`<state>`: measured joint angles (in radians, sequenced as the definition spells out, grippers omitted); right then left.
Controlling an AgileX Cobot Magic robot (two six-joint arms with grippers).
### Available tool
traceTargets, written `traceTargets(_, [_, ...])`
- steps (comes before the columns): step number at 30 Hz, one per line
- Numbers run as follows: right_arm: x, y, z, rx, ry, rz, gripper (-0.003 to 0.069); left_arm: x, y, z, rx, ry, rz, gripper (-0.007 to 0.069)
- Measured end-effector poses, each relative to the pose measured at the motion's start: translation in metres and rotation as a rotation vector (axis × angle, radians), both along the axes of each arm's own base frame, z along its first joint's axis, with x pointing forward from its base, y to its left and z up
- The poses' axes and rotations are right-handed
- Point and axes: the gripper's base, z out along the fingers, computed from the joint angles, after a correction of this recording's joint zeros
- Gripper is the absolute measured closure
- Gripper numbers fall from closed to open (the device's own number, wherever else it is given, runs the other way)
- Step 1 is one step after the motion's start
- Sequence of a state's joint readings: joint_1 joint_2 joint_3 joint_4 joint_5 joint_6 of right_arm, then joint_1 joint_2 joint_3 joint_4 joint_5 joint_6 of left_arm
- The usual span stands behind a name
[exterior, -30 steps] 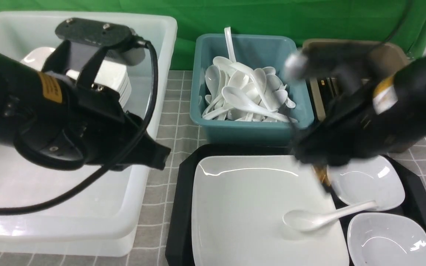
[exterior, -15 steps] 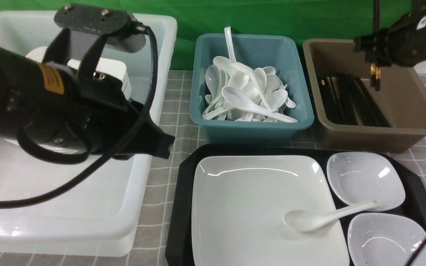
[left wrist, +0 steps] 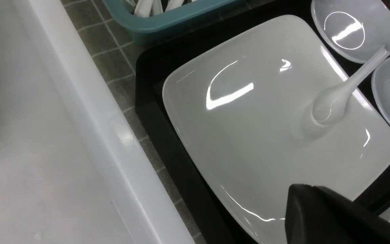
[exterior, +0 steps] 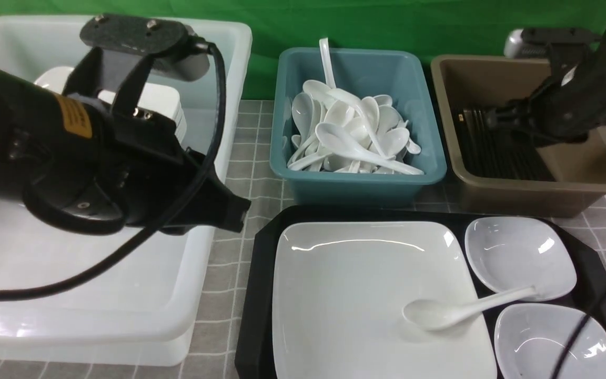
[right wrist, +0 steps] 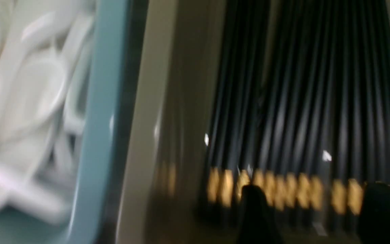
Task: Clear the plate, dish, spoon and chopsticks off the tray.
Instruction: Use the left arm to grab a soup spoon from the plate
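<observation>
The big white plate (exterior: 355, 295) (left wrist: 256, 128) lies on the black tray (exterior: 261, 295) (left wrist: 154, 112). A white spoon (exterior: 455, 310) (left wrist: 337, 98) has its bowl on the plate and its handle on the far small dish (exterior: 518, 252). A second dish (exterior: 550, 342) sits nearer. Several black chopsticks (exterior: 497, 152) (right wrist: 303, 112) with gold ends lie in the brown bin (exterior: 518, 200). My right gripper (exterior: 492, 116) (right wrist: 318, 206) hangs low over them, fingers apart, nothing between them. My left gripper (exterior: 234, 210) (left wrist: 296, 193) is shut and empty, above the tray's left side.
A large white bin (exterior: 124, 316) on the left holds a stack of white dishes (exterior: 169, 108). A teal bin (exterior: 355, 184) heaped with white spoons stands behind the tray, next to the brown bin. A green cloth hangs at the back.
My right arm has swung from over the tray's far edge to the brown bin and dipped into it, and its jaws have spread apart. The left arm has hardly moved.
</observation>
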<state>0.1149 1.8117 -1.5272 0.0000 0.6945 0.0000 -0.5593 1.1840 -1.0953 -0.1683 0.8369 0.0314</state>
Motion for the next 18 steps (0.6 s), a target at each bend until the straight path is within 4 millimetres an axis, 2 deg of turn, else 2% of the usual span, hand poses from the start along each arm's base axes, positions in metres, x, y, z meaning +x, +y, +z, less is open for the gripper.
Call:
traceTargets(1, [-0.017, -0.002, 0.024, -0.013, 0.005, 0.021, 0.0406, 0.001, -0.001, 0.001, 0.016, 0.008, -0.013, 0.0622])
traceTargets(2, [-0.026, -0.003, 0.036, -0.021, 0.001, 0.034, 0.0471, 0.004, -0.003, 0.005, 0.027, 0.008, -0.023, 0.0622])
traceTargets(3, [-0.050, -0.006, 0.065, -0.026, -0.027, 0.046, 0.0548, 0.009, -0.006, 0.008, 0.045, 0.028, -0.033, 0.0622])
traceTargets(4, [-0.061, -0.007, 0.076, -0.028, -0.042, 0.051, 0.0579, 0.016, -0.011, 0.013, 0.059, 0.033, -0.047, 0.0622])
traceTargets(6, [-0.098, -0.011, 0.109, -0.028, -0.108, 0.059, 0.0610, 0.027, -0.021, 0.024, 0.072, 0.024, -0.094, 0.0622])
traceTargets(7, [-0.116, -0.013, 0.119, -0.025, -0.131, 0.058, 0.0618, 0.035, -0.029, 0.025, 0.088, 0.033, -0.124, 0.0622])
traceTargets(8, [-0.148, -0.017, 0.132, -0.022, -0.167, 0.057, 0.0628, 0.043, -0.043, 0.029, 0.105, 0.030, -0.176, 0.0622])
traceTargets(9, [-0.156, -0.018, 0.137, -0.021, -0.186, 0.057, 0.0629, 0.046, -0.046, 0.026, 0.112, 0.039, -0.184, 0.0622])
traceTargets(10, [-0.194, -0.021, 0.139, -0.002, -0.208, 0.055, 0.0633, 0.055, -0.069, 0.026, 0.131, 0.036, -0.254, 0.0622])
traceTargets(11, [-0.199, -0.022, 0.142, 0.001, -0.220, 0.056, 0.0633, 0.059, -0.073, 0.021, 0.137, 0.045, -0.262, 0.0622])
traceTargets(12, [-0.230, -0.023, 0.140, 0.030, -0.242, 0.052, 0.0633, 0.066, -0.096, 0.017, 0.152, 0.040, -0.323, 0.0622])
traceTargets(13, [-0.248, -0.024, 0.137, 0.051, -0.254, 0.048, 0.0633, 0.072, -0.110, 0.008, 0.167, 0.052, -0.352, 0.0622])
traceTargets(15, [-0.272, -0.026, 0.132, 0.073, -0.266, 0.043, 0.0634, 0.078, -0.135, -0.004, 0.186, 0.058, -0.407, 0.0622])
traceTargets(16, [-0.278, -0.026, 0.130, 0.079, -0.270, 0.040, 0.0634, 0.079, -0.141, -0.008, 0.190, 0.059, -0.419, 0.0622])
traceTargets(17, [-0.299, -0.028, 0.120, 0.102, -0.263, 0.021, 0.0634, 0.082, -0.166, -0.020, 0.204, 0.061, -0.472, 0.0622])
traceTargets(18, [-0.313, -0.030, 0.116, 0.115, -0.272, 0.009, 0.0634, 0.082, -0.179, -0.030, 0.214, 0.068, -0.500, 0.0622])
